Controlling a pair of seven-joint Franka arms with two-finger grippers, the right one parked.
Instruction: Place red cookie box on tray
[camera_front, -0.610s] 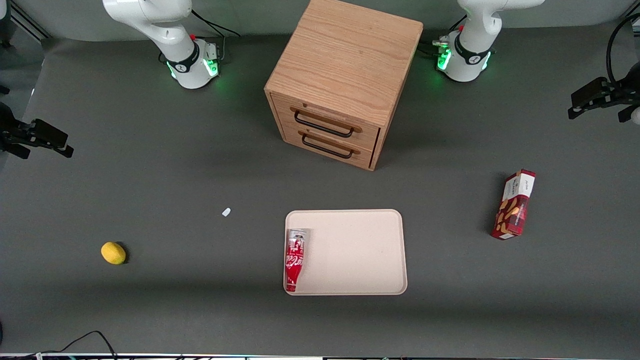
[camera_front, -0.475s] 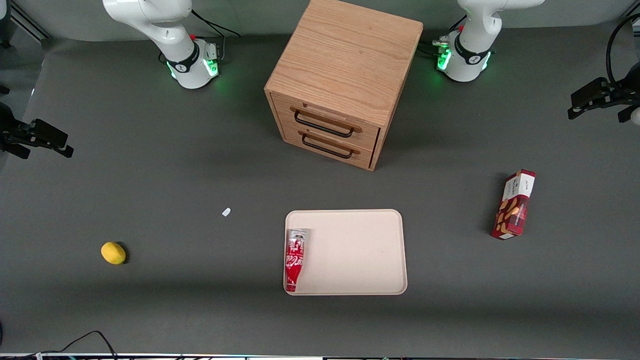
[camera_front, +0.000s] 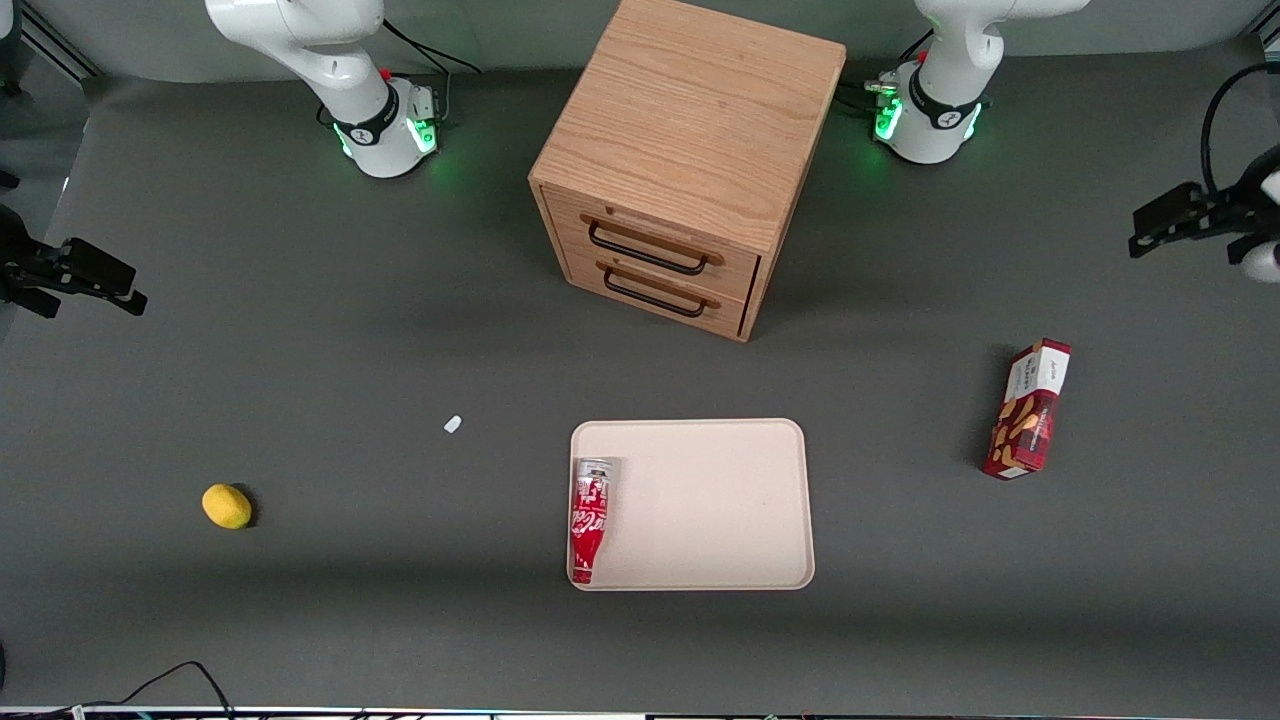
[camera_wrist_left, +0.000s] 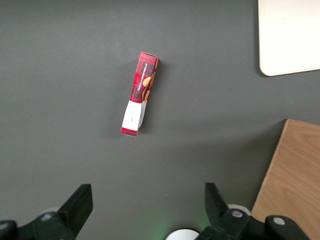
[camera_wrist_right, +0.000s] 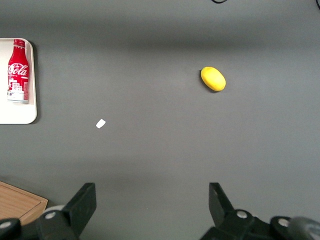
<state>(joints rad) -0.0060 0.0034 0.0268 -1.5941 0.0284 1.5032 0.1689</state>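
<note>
Front view, box: slim dark-red plaid cookie box (camera_front: 1028, 409) lies on grey table (camera_front: 300, 350), well apart from flat cream tray (camera_front: 720, 500), toward working arm's end.
Gripper: black two-finger gripper (camera_wrist_left: 146, 210) high above box, fingers spread wide, empty, presumably ready to descend.
Tray: red Coca-Cola bottle (camera_front: 589, 519) hugs one edge, leaving room.

— What stands near the red cookie box (camera_front: 1028, 408)?
— Only bare counter (camera_front: 900, 640) on every side; the wooden drawer cabinet (camera_front: 690, 160) and the tray (camera_front: 720, 505) lie well apart from it.
— The claw (camera_wrist_left: 145, 210)?
— High above the box, fingers spread wide, nothing between them.
— And the tray?
— A Coca-Cola bottle (camera_front: 589, 518) lies along one edge, probably touching the rim; the rest is open.
</note>
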